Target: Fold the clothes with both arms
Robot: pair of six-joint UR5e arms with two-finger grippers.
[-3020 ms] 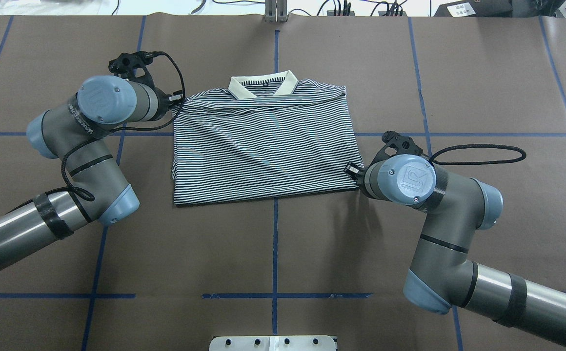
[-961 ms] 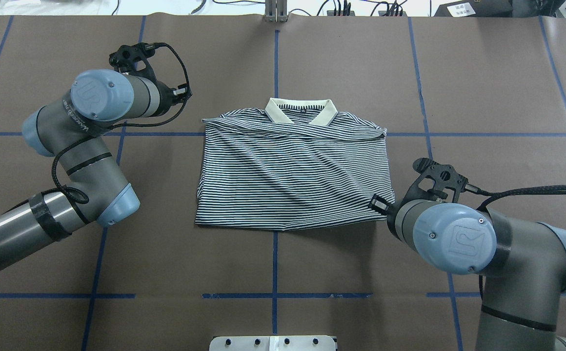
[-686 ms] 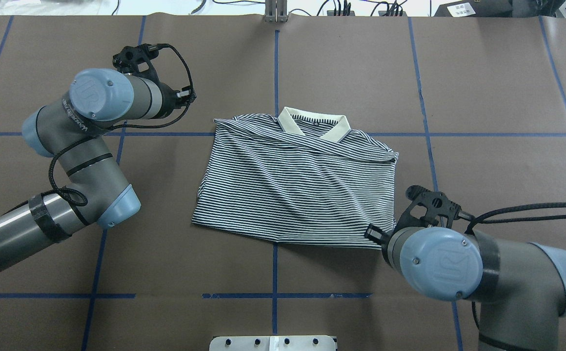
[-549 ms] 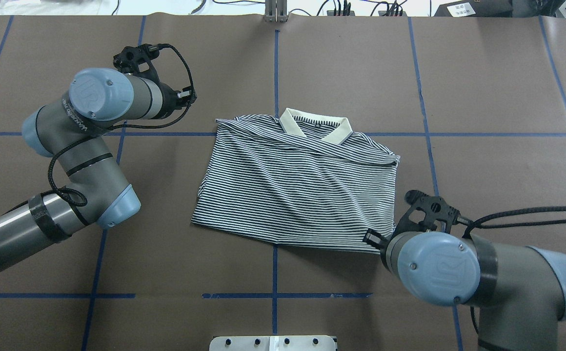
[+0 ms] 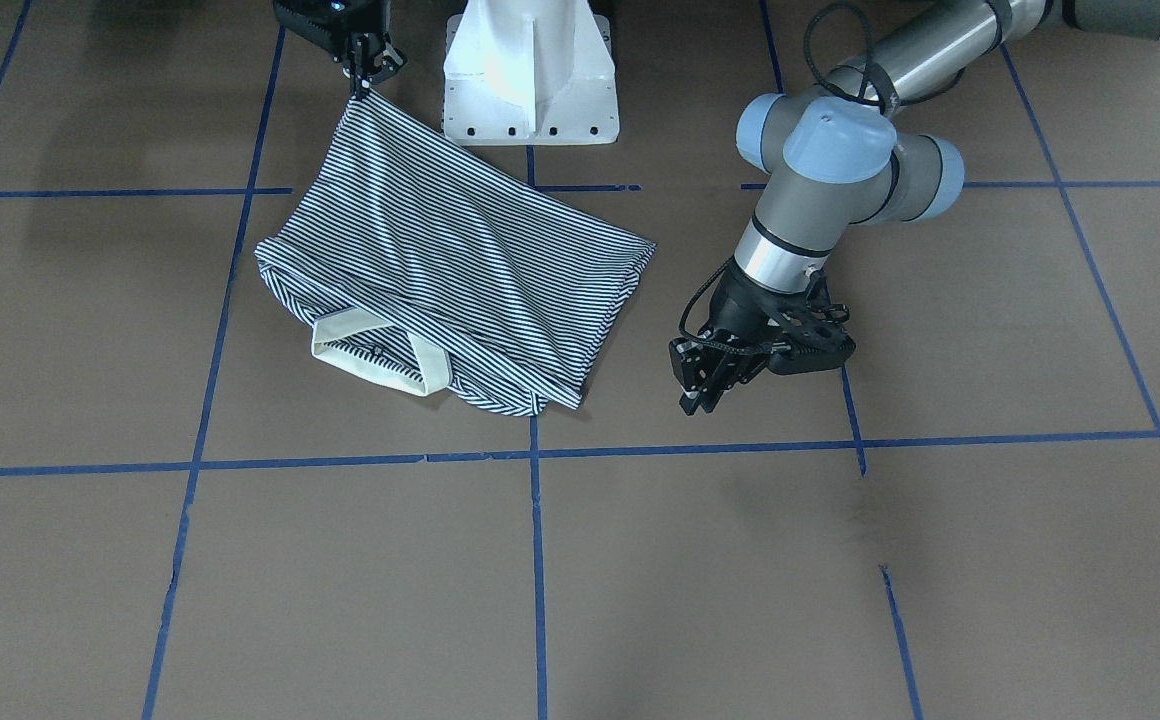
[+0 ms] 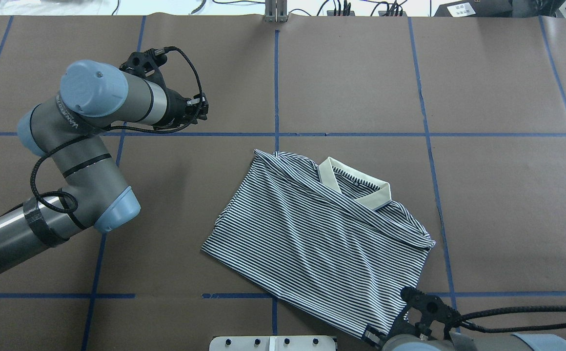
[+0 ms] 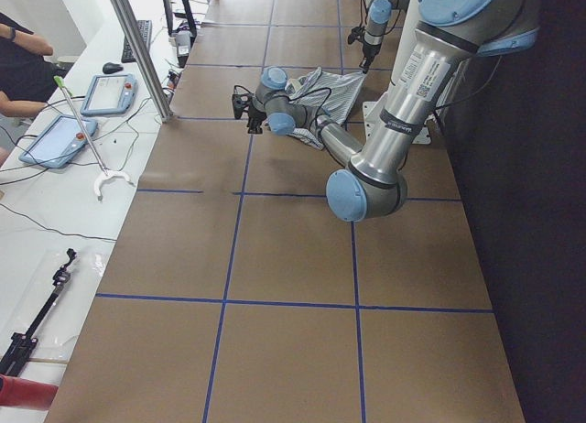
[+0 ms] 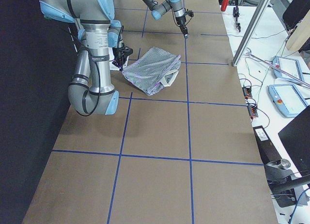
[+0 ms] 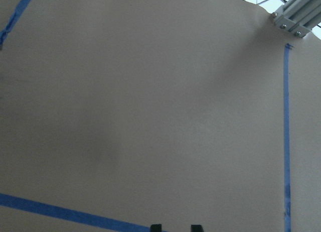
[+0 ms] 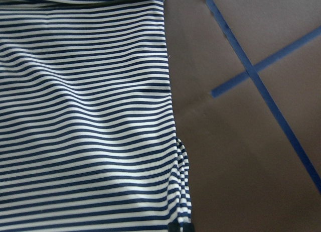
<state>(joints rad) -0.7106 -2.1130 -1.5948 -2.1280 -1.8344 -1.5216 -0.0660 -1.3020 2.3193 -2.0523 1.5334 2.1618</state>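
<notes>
Across the brown-papered table (image 6: 507, 87), the folded striped polo shirt (image 6: 322, 243) has slid from the middle toward the robot's white pedestal base (image 5: 530, 75). It has also swung round, so it now lies skewed to the blue grid lines with its cream collar (image 6: 331, 175) on the far side. The right gripper (image 5: 365, 78) has done the dragging and is pinching the shirt's near right corner, which is clearly raised off the table. The left gripper (image 5: 697, 395), fingers parted around nothing, has come off the shirt and hangs well apart from it, so I judge this a one-armed repositioning with the next fold not yet begun.
</notes>
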